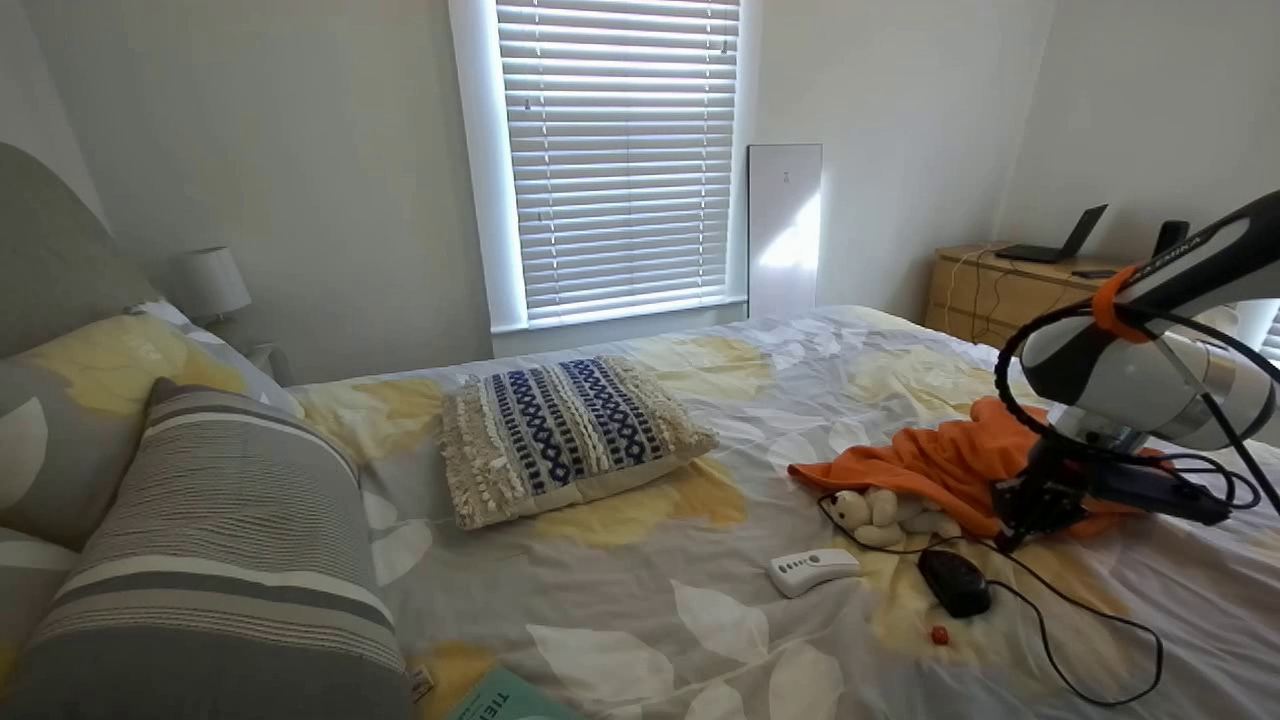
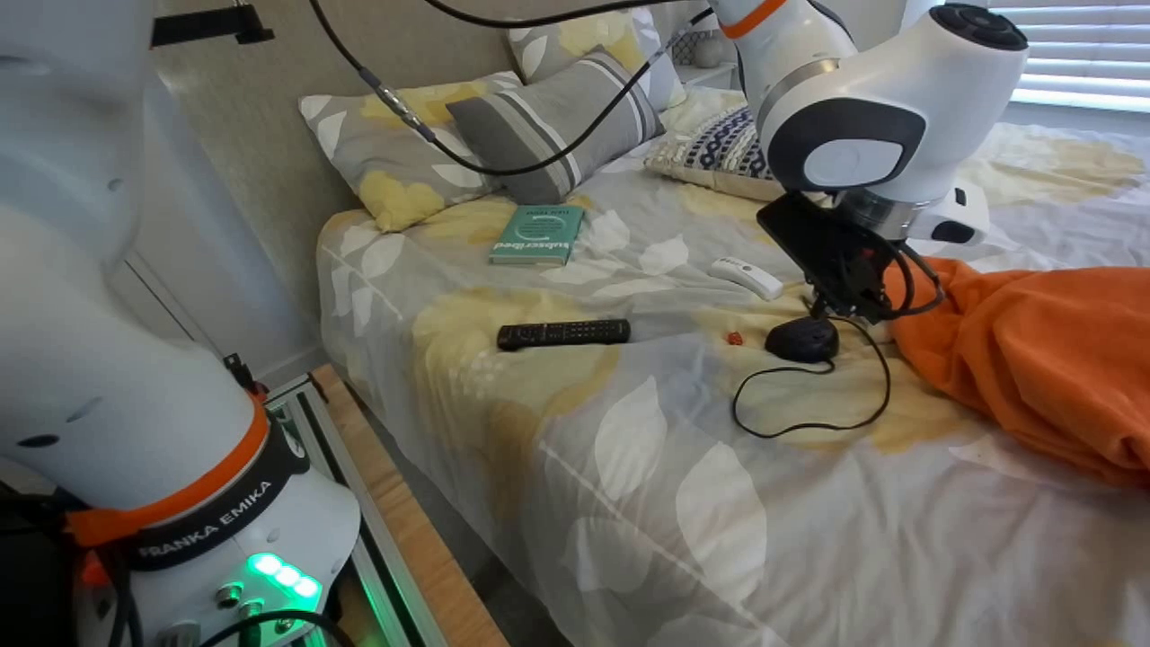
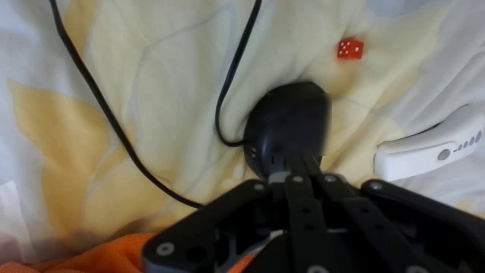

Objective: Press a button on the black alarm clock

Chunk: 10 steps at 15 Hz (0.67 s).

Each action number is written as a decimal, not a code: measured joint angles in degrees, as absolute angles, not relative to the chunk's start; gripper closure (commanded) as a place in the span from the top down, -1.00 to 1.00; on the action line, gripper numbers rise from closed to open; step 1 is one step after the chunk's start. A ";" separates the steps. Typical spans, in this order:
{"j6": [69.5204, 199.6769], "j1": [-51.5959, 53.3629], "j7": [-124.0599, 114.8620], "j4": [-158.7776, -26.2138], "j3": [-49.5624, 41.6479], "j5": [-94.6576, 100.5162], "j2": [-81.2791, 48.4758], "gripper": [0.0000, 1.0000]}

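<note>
Although the gripper (image 3: 305, 166), clenched on nothing, overlapped the black alarm clock (image 3: 278, 121) in the wrist view, contact could not be told. The clock, on the bedspread (image 3: 182, 83) near a red die (image 3: 350, 49), was probably light, rigid and slippery, best pressed straight down or held across its sides, clear of the cord (image 3: 236, 60).

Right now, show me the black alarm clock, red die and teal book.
Black alarm clock (image 2: 800, 342), in an exterior view: rounded body.
Red die (image 3: 350, 49), wrist view: spotted faces.
Teal book (image 2: 537, 234), in an exterior view: cover.
</note>
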<state>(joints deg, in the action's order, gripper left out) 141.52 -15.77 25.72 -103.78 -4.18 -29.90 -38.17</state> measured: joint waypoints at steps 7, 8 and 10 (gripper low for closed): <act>141.52 -15.84 25.69 -103.42 -4.08 -29.87 -38.33 -1.00; 141.52 -15.85 25.68 -103.42 -4.08 -29.87 -38.33 -1.00; 141.52 -16.49 25.68 -103.41 -3.26 -29.17 -38.32 -1.00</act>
